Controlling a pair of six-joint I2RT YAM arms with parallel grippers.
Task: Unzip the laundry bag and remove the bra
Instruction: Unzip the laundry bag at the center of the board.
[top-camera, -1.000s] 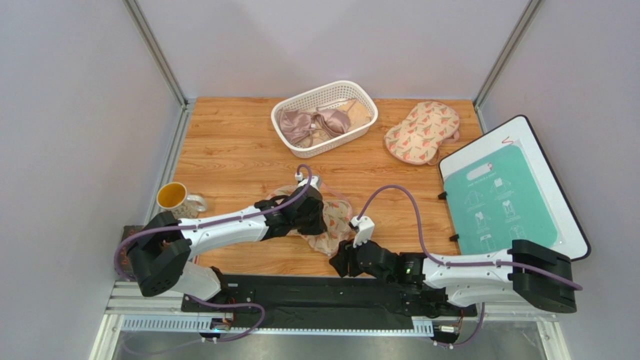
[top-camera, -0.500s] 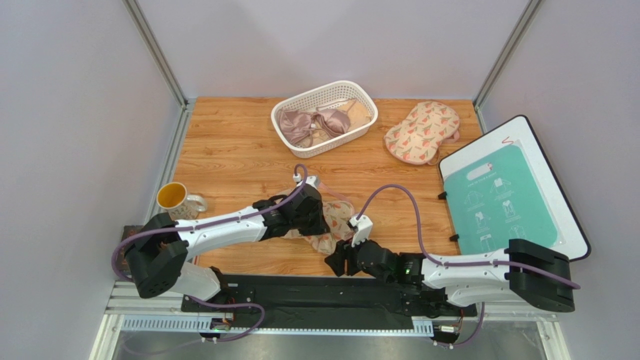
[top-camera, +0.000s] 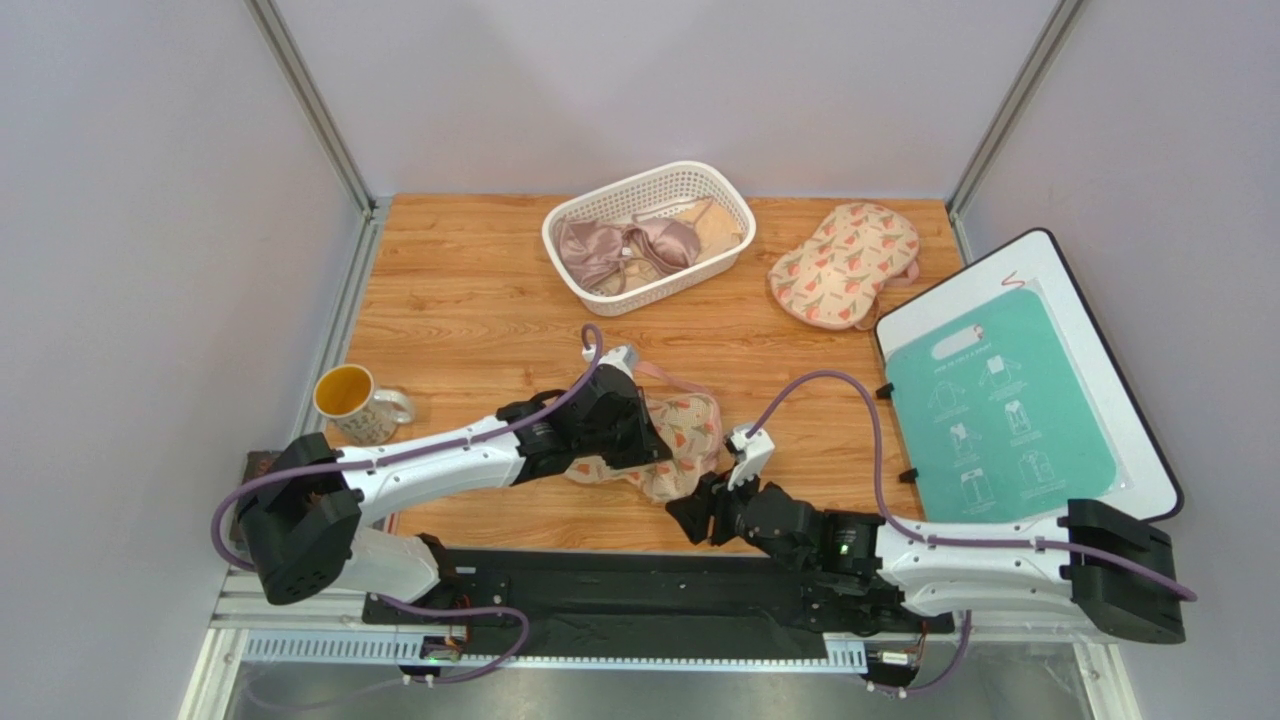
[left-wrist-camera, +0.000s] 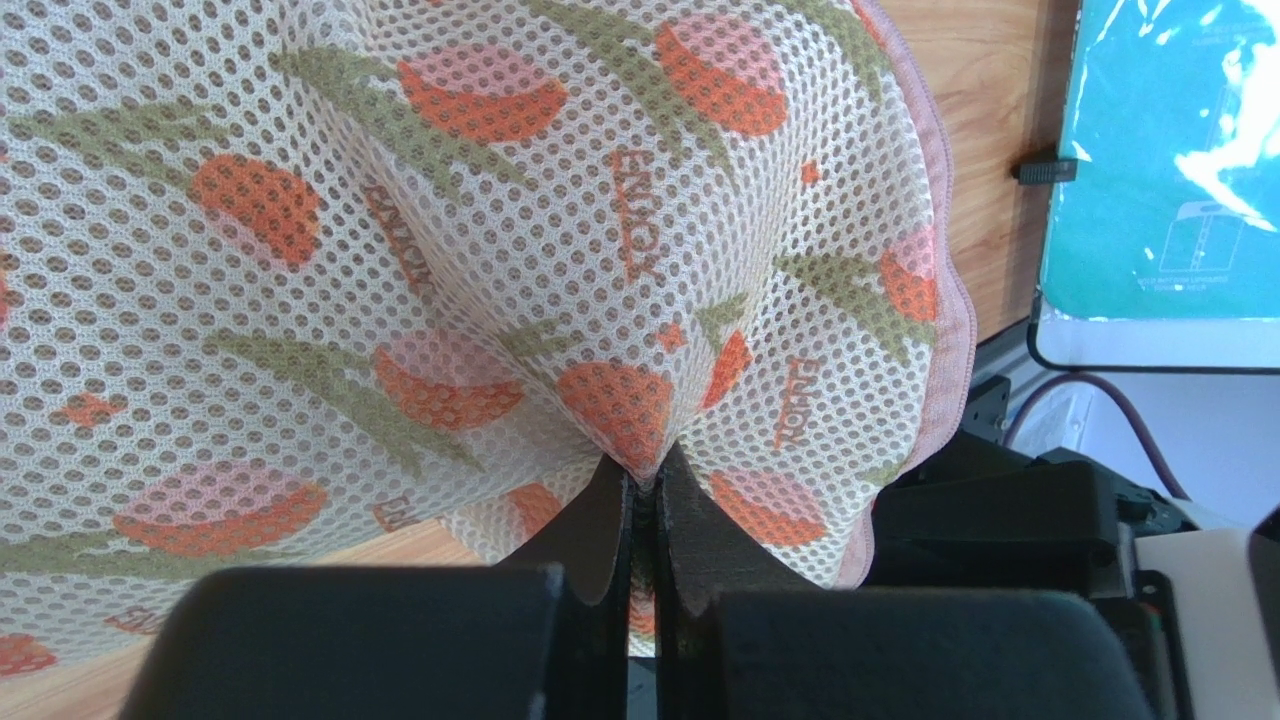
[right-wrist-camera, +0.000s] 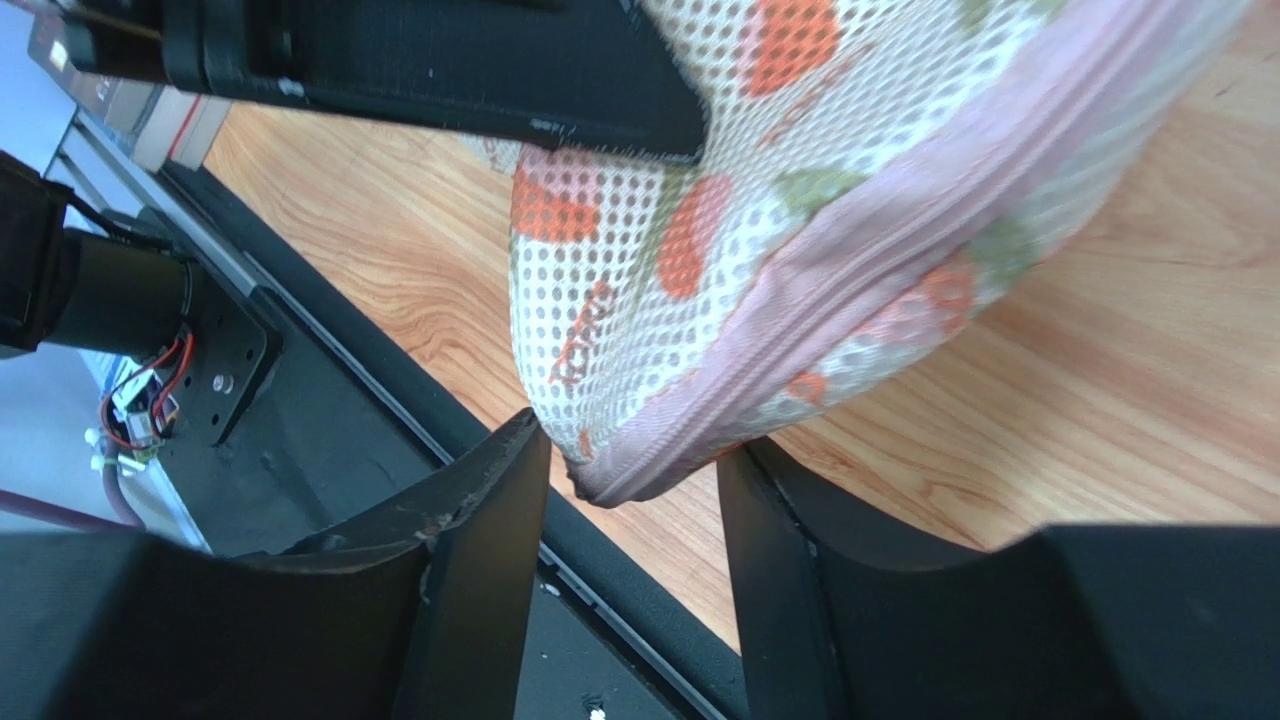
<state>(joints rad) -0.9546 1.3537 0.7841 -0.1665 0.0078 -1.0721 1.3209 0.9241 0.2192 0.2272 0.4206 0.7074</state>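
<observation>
One laundry bag (right-wrist-camera: 842, 225) corner sits between the right pincer's (right-wrist-camera: 631, 462) parted jaws

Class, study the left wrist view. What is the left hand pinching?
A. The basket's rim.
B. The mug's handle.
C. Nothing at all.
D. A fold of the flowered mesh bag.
D: the left hand is shut on a pucker of the bag, and the mesh gathers into folds where its tips meet.

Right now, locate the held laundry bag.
Top view, near middle of the table: the laundry bag is pinched by the left gripper, its near corner between the right gripper's open jaws.
</observation>
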